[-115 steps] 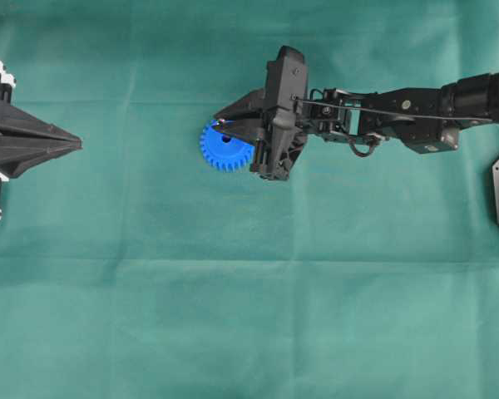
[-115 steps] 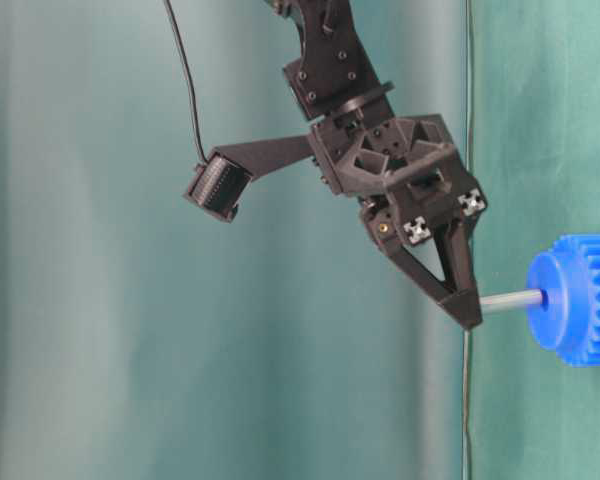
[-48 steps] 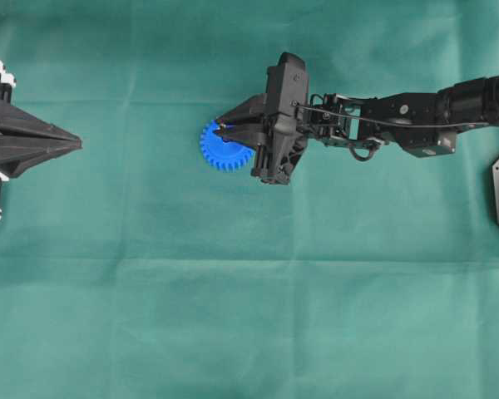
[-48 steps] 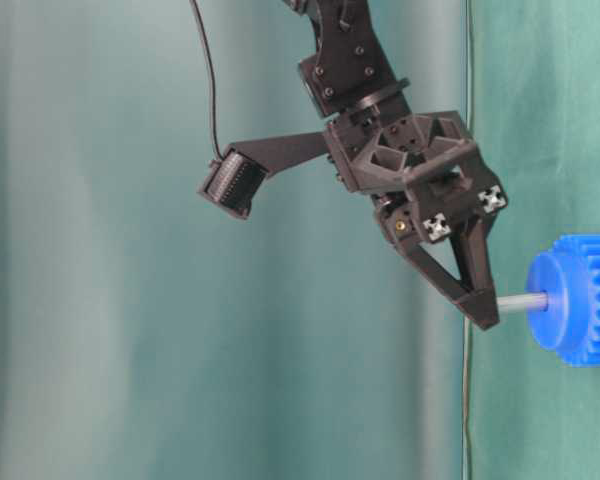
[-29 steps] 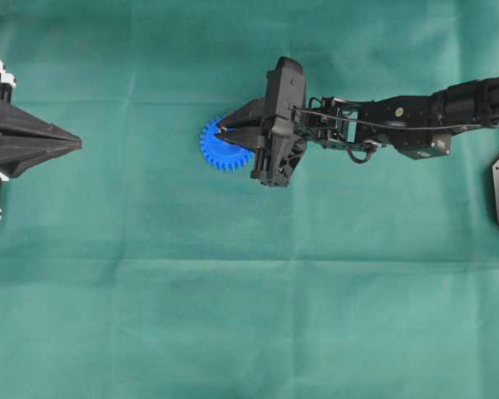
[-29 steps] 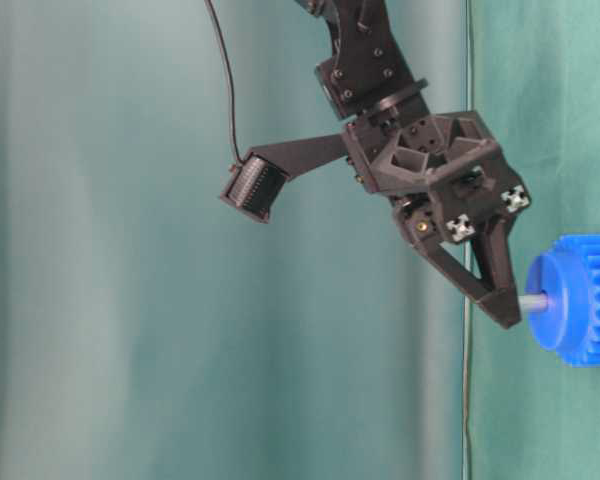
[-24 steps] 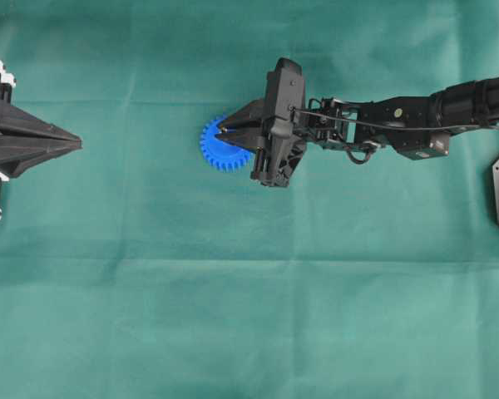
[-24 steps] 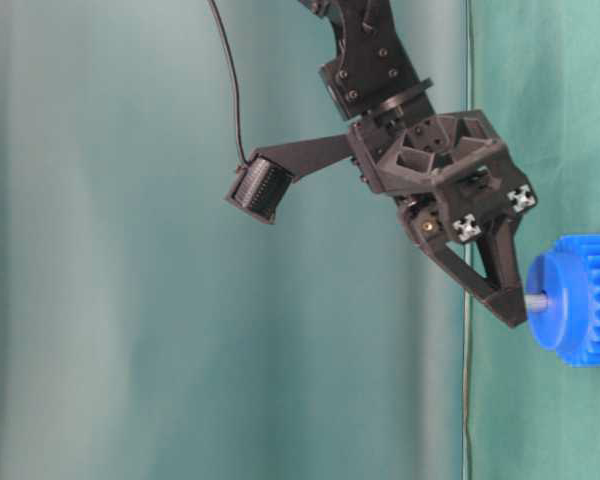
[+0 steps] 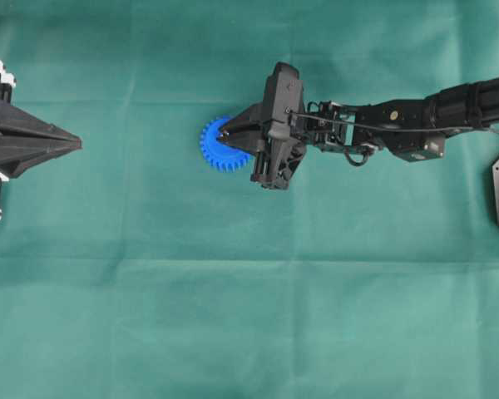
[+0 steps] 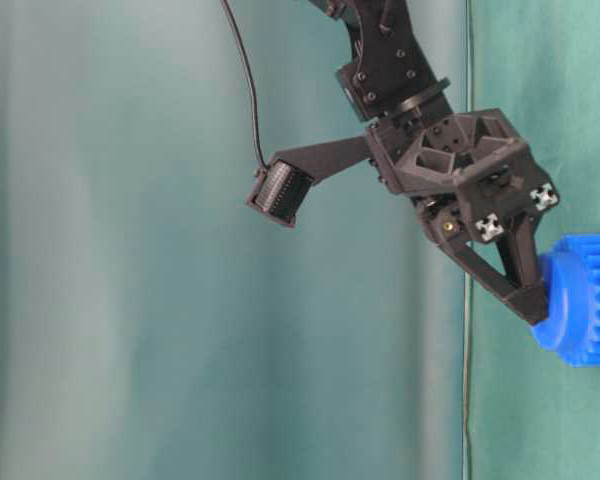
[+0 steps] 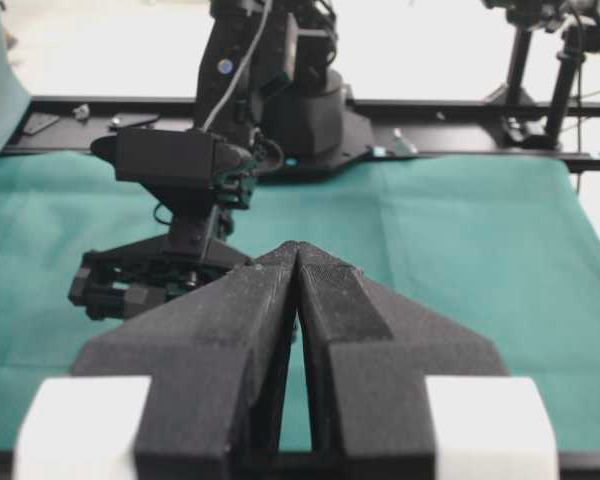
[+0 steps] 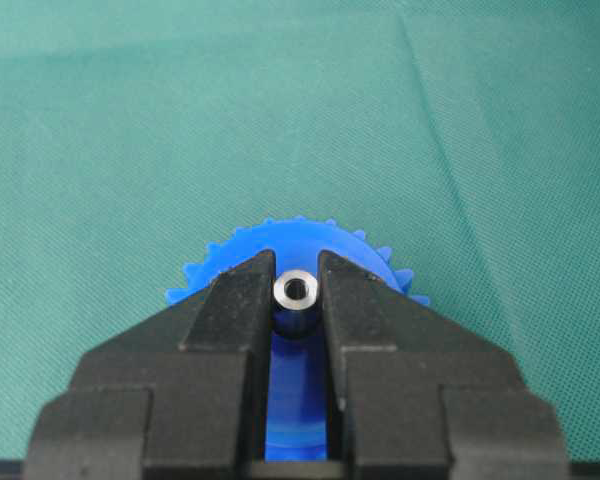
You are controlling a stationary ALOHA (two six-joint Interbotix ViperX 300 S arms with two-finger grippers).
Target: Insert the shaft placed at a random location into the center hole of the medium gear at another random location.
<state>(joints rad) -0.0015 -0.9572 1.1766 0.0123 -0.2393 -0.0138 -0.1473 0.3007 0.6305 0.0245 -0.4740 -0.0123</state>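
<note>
Over the medium gear (image 12: 310, 250), the right tool (image 12: 297, 290) clamps the shaft (image 12: 296, 290) at its tips.

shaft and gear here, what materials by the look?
Shaft: looks like metal, silvery with a bright shiny end rim. Gear: probably moulded plastic, uniform saturated blue, matte, crisp teeth. Right end effector fingers: matte black, faintly grainy, likely printed plastic.

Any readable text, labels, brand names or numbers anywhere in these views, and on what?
None: no legible text in any view.
The bright blue plastic toothed gear, silvery metal shaft, black right gripper, shut black left gripper and green cloth bear no readable markings.
</note>
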